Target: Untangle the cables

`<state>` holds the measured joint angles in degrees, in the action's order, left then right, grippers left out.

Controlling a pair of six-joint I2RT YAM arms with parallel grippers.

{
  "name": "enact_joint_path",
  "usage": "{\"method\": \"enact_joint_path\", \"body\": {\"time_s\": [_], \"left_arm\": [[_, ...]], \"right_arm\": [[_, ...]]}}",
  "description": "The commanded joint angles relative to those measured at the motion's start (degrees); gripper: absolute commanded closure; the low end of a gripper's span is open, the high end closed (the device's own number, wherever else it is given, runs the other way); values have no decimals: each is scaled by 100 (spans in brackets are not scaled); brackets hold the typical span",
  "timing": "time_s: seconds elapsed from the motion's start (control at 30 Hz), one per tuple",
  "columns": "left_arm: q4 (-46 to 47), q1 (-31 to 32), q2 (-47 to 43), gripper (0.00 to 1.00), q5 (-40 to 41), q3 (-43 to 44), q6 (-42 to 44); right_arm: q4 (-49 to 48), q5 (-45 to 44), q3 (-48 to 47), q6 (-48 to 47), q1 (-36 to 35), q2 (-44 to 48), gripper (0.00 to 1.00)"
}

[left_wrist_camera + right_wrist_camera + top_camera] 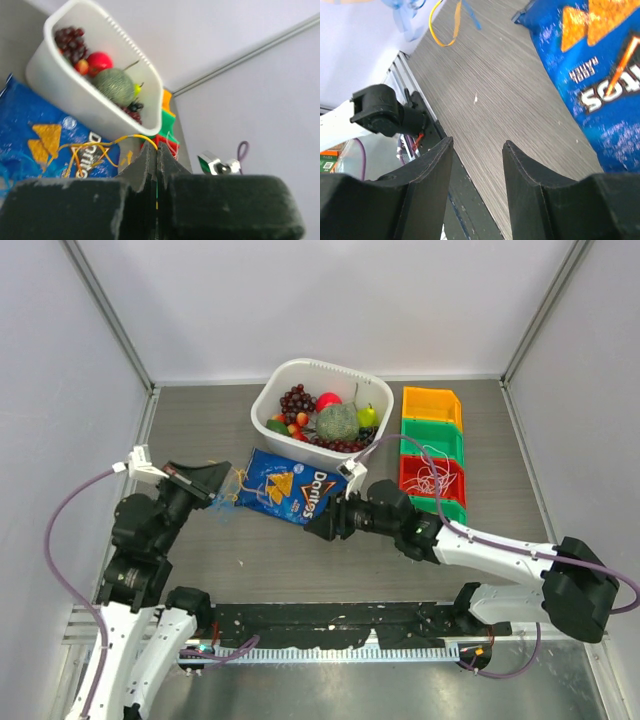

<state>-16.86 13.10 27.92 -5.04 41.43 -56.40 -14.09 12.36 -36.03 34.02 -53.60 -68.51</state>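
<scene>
Yellow cable (80, 150): thin loopy strand hanging from the left claw above the left end of the chip bag (285, 487), with the blue cable (224, 512) bunched beside it. Left claw (156, 147) is clenched on the yellow cable, arm reaching right. Right claw (477, 144) is released and empty, low over the worktop (520, 110).

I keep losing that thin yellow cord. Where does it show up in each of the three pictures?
Top external: the yellow cord is centre-left, at the tip of the left gripper, beside the bag's left end.
Left wrist: lower middle, running from the shut gripper across the bag.
Right wrist: top left, a loop.
Shared landmark: the blue Doritos bag.
</scene>
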Motion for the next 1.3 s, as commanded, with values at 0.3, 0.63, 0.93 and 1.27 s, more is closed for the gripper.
{"method": "enact_joint_path", "body": {"time_s": [0.3, 0.63, 0.93, 1.27], "left_arm": [[-1389, -18, -173, 100, 634, 1236, -625], [-1416, -18, -445, 100, 627, 823, -1865], [-2180, -10, -612, 100, 1057, 972, -2497], [-2058, -18, -727, 100, 689, 762, -2973]], "right_arm": [[-718, 110, -2020, -747, -668, -1384, 46], [-2774, -514, -1951, -1038, -1161, -2535, 41], [-3028, -629, -2268, -950, -1372, -3062, 42], [-3592, -822, -2962, -941, -1442, -3862, 41]]}}
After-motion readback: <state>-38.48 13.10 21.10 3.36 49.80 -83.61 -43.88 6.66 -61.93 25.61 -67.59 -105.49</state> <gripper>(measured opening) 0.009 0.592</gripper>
